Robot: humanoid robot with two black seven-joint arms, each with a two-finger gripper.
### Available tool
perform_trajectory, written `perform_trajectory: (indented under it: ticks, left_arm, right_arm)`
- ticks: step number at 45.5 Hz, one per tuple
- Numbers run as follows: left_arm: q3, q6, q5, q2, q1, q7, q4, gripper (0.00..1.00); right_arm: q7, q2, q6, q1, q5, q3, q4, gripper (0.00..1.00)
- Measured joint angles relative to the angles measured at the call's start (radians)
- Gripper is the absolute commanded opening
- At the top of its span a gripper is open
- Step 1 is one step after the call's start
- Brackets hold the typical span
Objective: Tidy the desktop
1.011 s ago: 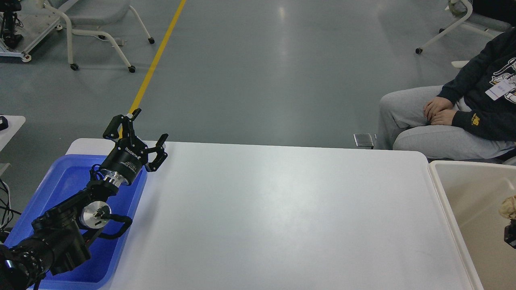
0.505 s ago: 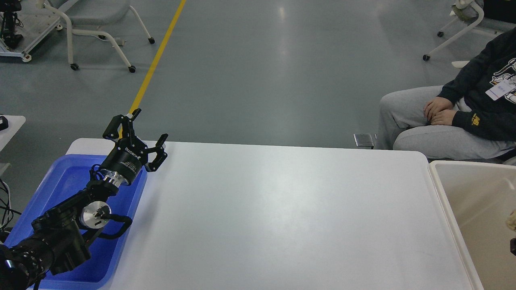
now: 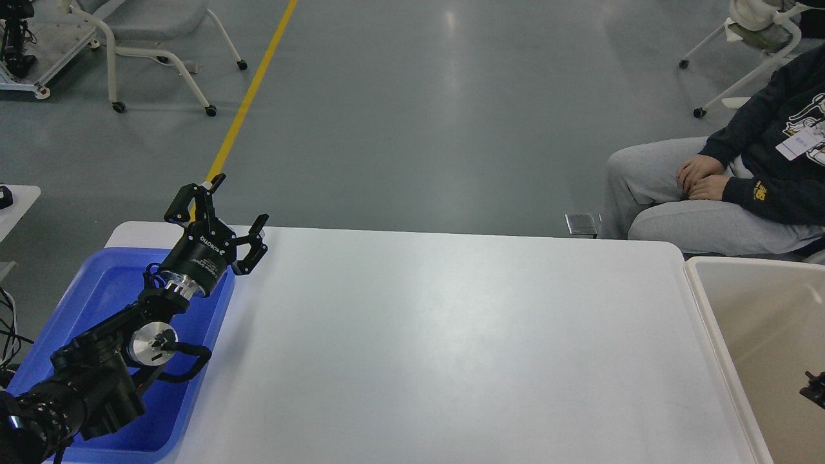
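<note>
White desktop (image 3: 438,341), one blue tray (image 3: 97,290), one spread left tool (image 3: 233,205).

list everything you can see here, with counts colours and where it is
desktop: 1, glossy white, centre
tray: 1, blue, on the desktop's left end
bin: 1, beige-white, right of the desktop
floor line: 1, yellow, beyond the desktop
wheeled chairs: 2, white frames, far left and far right
seated person: 1, dark top, grey trousers, right
left hand: 1, black, open, above the tray's far corner
right hand: 1, black, over the bin, barely in view
</note>
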Motion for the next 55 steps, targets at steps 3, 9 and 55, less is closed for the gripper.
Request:
perform_trajectory:
  ticks: [3, 9, 55]
  left_arm:
    - [0.000, 0.000, 0.000, 0.000, 0.000, 0.000, 0.000, 1.00]
    - [0.000, 0.000, 0.000, 0.000, 0.000, 0.000, 0.000, 1.00]
    - [0.000, 0.000, 0.000, 0.000, 0.000, 0.000, 0.000, 1.00]
  right_arm:
    - [0.000, -0.001, 0.029, 0.016, -0.002, 0.011, 0.001, 1.00]
    - [0.001, -0.002, 0.121, 0.055, -0.006, 0.059, 0.003, 1.00]
    - [0.041, 0.215, 0.641, 0.299, -0.021, 0.413, 0.367, 1.00]
